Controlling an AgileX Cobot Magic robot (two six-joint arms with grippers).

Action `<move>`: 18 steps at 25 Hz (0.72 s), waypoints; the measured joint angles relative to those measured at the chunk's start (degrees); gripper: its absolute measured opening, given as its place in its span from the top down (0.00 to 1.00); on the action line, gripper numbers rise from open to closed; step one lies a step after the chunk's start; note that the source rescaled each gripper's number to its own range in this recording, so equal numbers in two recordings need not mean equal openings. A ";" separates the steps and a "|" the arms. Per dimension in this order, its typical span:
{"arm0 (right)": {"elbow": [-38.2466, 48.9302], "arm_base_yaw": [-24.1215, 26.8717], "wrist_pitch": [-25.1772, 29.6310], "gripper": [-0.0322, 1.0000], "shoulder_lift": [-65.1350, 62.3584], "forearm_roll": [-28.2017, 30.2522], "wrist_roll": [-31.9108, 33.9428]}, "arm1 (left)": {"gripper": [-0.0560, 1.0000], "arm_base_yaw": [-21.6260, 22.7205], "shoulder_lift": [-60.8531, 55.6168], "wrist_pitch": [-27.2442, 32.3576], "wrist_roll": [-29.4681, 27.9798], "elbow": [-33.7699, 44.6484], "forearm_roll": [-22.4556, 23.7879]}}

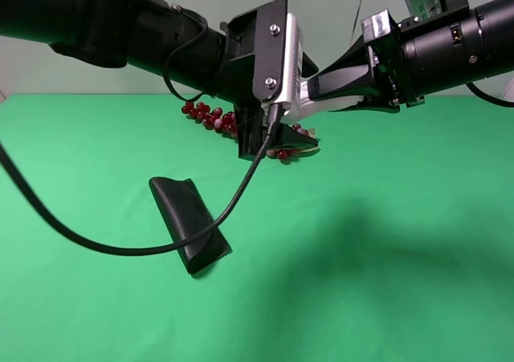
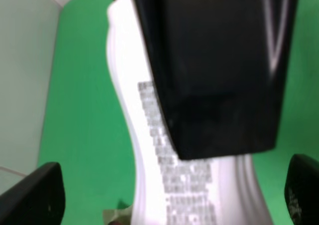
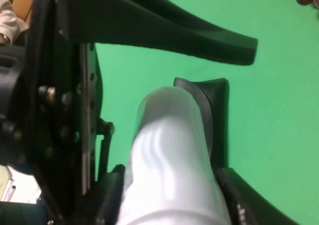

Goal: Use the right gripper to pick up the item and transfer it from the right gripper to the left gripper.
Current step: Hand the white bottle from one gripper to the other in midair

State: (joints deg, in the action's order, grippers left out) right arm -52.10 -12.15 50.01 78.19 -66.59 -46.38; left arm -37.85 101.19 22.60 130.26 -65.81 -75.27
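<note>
Closest to the lens in both wrist views is the small white plastic bottle (image 3: pixel 169 155), wavy-sided with a printed label, held in mid-air above the green table cloth (image 1: pixel 401 258). The right gripper (image 1: pixel 315 89), black with two slim fingers, is clamped on it. One finger (image 2: pixel 219 75) lies flat along the labelled side and the other (image 3: pixel 207 120) presses the opposite side. The bottle therefore runs lengthwise with the fingers and reaches past their tips.

The left gripper (image 2: pixel 169 192), black and bracket-like, has its fingers (image 2: pixel 35 195) spread wide, one on each side of the bottle's free end. Green shows between each pad and the white plastic, so neither touches.

Behind those fingers sits a black bracket plate (image 1: pixel 269 53) with two screws, on a thick black left arm (image 1: pixel 104 17) that comes in from the upper left of the high view. A loose black cable (image 1: pixel 120 248) hangs from that arm, sags low over the cloth and rises again to the gripper. The right arm (image 1: pixel 466 45), a thick black cylinder, enters from the upper right, and the two grippers meet near the top middle.

On the cloth a black folded case (image 1: pixel 189 225) lies slantwise, below and to the left of the grippers, with the cable crossing in front of it. A red grape bunch (image 1: pixel 210 115) lies farther back, partly hidden behind the left gripper.
</note>
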 joint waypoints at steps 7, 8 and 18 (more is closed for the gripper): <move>0.00 0.00 -0.06 0.95 0.00 0.89 0.00 | 0.04 0.00 2.02 0.38 4.76 -0.46 -7.23; 0.00 0.00 -0.06 0.95 0.00 0.96 0.00 | 0.08 0.00 2.10 0.40 5.51 -0.46 -8.50; 0.00 0.00 -2.10 0.95 -0.06 0.43 0.00 | 0.77 -0.16 2.53 1.40 8.50 -0.50 -14.00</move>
State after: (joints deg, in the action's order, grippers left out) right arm -52.10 -12.15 47.91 78.13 -66.16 -46.38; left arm -38.01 103.72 24.00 138.76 -66.32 -89.27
